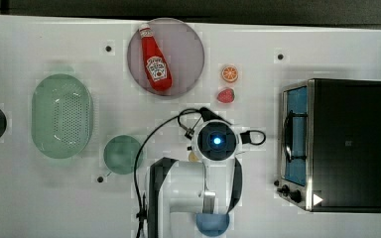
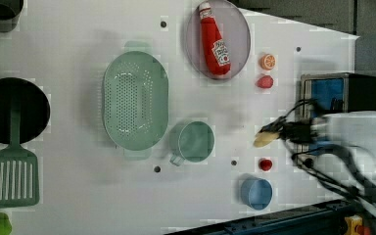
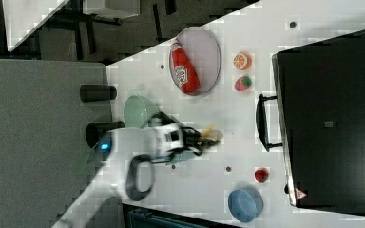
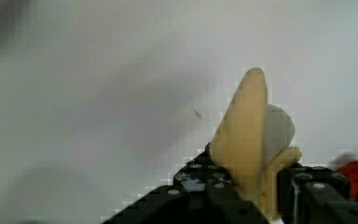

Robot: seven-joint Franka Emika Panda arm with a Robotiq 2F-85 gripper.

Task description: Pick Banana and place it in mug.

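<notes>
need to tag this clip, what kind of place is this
Probably a lab tabletop set up as a toy kitchen: a white table with bolt holes, a toaster oven, a perforated colander, a ketchup bottle on a plate, and a robot arm.

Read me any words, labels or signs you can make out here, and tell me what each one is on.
Ketchup bottle: white label with print, too blurred to read.
Toaster oven: small red warning triangle near one corner and a small mark on its top, neither legible.
No other text can be read.
</notes>
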